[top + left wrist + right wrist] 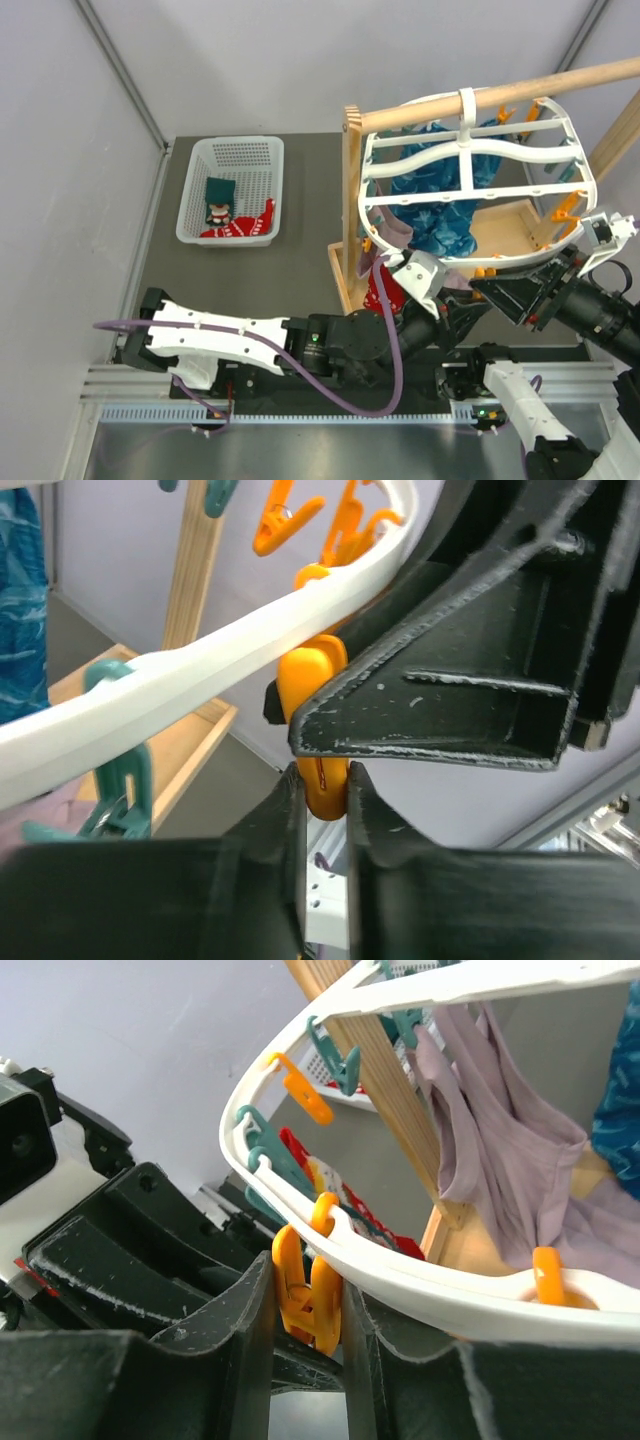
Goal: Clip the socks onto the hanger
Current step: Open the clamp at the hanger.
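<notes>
The left gripper [322, 780] and the right gripper [305, 1292] each pinch an orange clip [312, 680] on the hanger [450, 1290]; I'd squeeze squarely, then feed the red sock [377, 293] in.

Lighting the top view brightly and evenly from above, throwing only soft, faint shadows beside the white basket [188, 200] and sheening dully off the metal plate [300, 455]. Blurring at close range in both wrist views, softening the dark fingers [265, 865], bleaching the hanger [200, 665] rim almost featureless, rendering the orange clip [303, 1298] crisp and saturated.
</notes>
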Controlling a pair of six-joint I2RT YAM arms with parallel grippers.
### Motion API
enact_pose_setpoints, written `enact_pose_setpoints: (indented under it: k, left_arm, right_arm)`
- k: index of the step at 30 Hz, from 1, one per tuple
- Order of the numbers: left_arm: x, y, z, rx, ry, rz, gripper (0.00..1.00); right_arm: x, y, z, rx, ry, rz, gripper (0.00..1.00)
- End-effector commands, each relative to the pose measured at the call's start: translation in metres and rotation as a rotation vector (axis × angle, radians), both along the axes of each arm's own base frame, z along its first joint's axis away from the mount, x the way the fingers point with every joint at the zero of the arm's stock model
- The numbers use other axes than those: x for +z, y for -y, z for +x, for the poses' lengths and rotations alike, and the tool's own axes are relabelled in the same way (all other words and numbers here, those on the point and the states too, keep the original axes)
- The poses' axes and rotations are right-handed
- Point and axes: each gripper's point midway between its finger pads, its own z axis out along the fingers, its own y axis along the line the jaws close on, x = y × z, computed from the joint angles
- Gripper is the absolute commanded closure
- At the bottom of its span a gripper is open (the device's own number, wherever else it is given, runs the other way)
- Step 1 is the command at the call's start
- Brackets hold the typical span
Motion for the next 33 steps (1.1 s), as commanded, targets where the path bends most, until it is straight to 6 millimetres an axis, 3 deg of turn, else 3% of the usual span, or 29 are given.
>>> enact_pose_setpoints:
  k: [1,2,3,7,13,17,20,23,24,26,27,33]
  left_arm:
    - [0.022,0.003,0.005,0.032,0.027,-0.015,0.99]
    - [0.019,0.009,0.006,0.044,0.033,0.016,1.0]
    - [0.017,0.01,0.007,0.063,0.043,0.038,1.0]
    - [0.007,0.009,0.007,0.175,0.084,0.131,1.0]
    - [-0.005,0.014,0.004,0.288,0.151,0.24,1.0]
    - [-0.003,0.016,0.001,0.295,0.176,0.252,1.0]
    - [-0.003,0.017,0.0,0.298,0.18,0.256,1.0]
    - [-0.004,0.019,-0.002,0.28,0.181,0.254,1.0]
    - [-0.004,0.02,-0.004,0.262,0.182,0.25,0.81]
    - [-0.003,0.015,-0.005,0.246,0.163,0.22,0.56]
    - [-0.003,0.014,-0.008,0.219,0.161,0.204,0.37]
    - [0.018,-0.023,-0.025,-0.038,0.113,0.033,0.26]
  right_arm:
    - [0.002,-0.005,-0.008,0.035,-0.006,0.019,0.91]
    - [0.001,-0.003,-0.007,0.022,-0.008,0.015,0.82]
    - [-0.001,-0.001,-0.008,0.006,-0.023,0.007,0.64]
    - [-0.007,0.014,0.003,-0.087,-0.044,-0.063,0.48]
    - [-0.008,0.023,0.01,-0.157,-0.045,-0.087,0.47]
    - [-0.014,0.028,0.015,-0.18,-0.054,-0.105,0.5]
    - [-0.015,0.029,0.016,-0.19,-0.055,-0.11,0.57]
    - [-0.017,0.03,0.019,-0.194,-0.059,-0.119,0.71]
    - [-0.018,0.031,0.019,-0.196,-0.062,-0.121,0.84]
    - [-0.019,0.032,0.021,-0.199,-0.062,-0.126,1.0]
    - [-0.019,0.031,0.021,-0.197,-0.06,-0.124,1.0]
    - [-0.024,0.031,0.021,-0.195,-0.067,-0.13,1.0]
